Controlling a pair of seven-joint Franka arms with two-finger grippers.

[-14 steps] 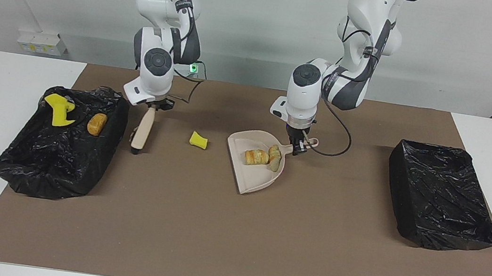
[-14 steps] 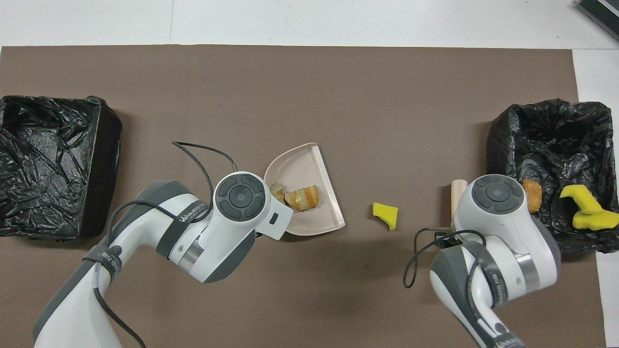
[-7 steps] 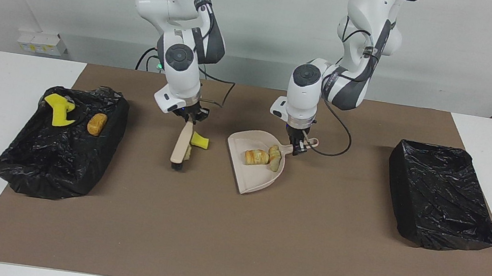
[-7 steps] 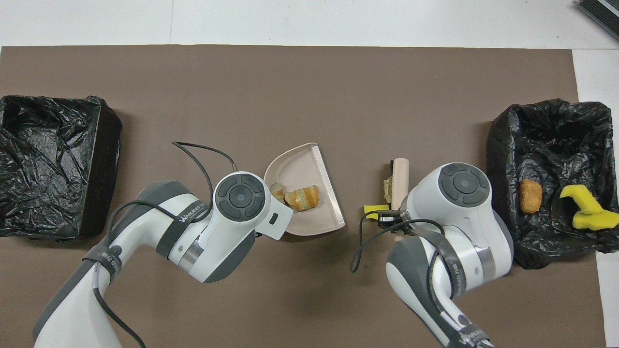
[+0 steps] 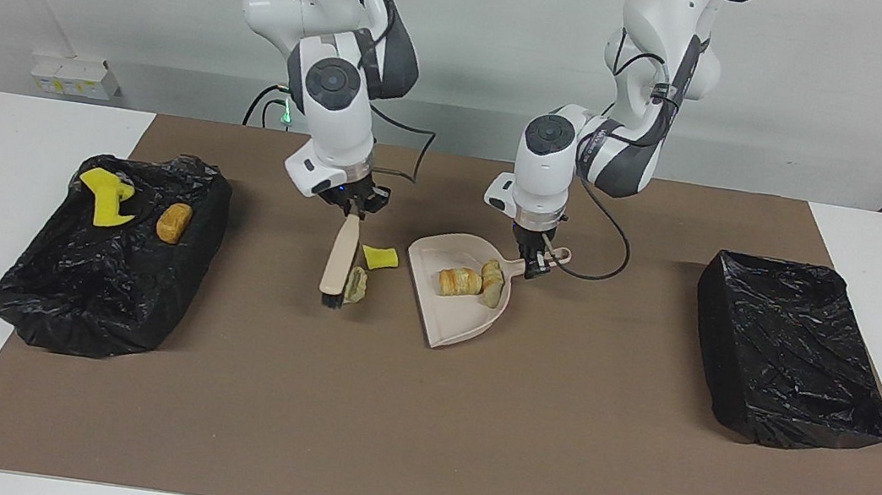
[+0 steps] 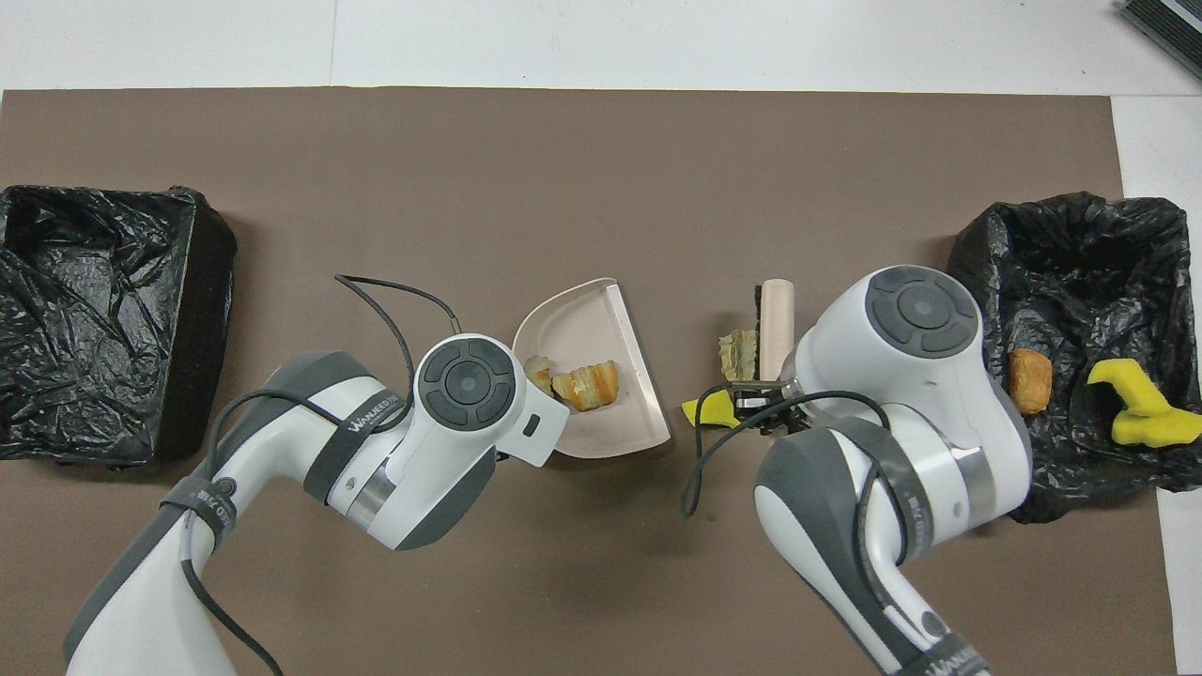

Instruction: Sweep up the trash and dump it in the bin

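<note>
Two scraps (image 5: 469, 282) sit in my dustpan (image 5: 449, 317), left fingers (image 5: 533, 270) clamped on its handle; right fingers (image 5: 353, 206) clamp the brush (image 5: 340, 256), yellow scrap (image 5: 380, 257) at its three o'clock

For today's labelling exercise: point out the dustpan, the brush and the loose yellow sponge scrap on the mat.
dustpan (image 5: 448, 321): facing view, bare pan floor near its open lip.
brush (image 5: 341, 251): facing view, middle of the beige handle.
yellow sponge scrap (image 5: 381, 257): facing view, its top face.

The left arm's wrist hides the dustpan (image 6: 587, 329) handle at seven o'clock; the bin (image 6: 94, 310) is cut off at nine o'clock.
</note>
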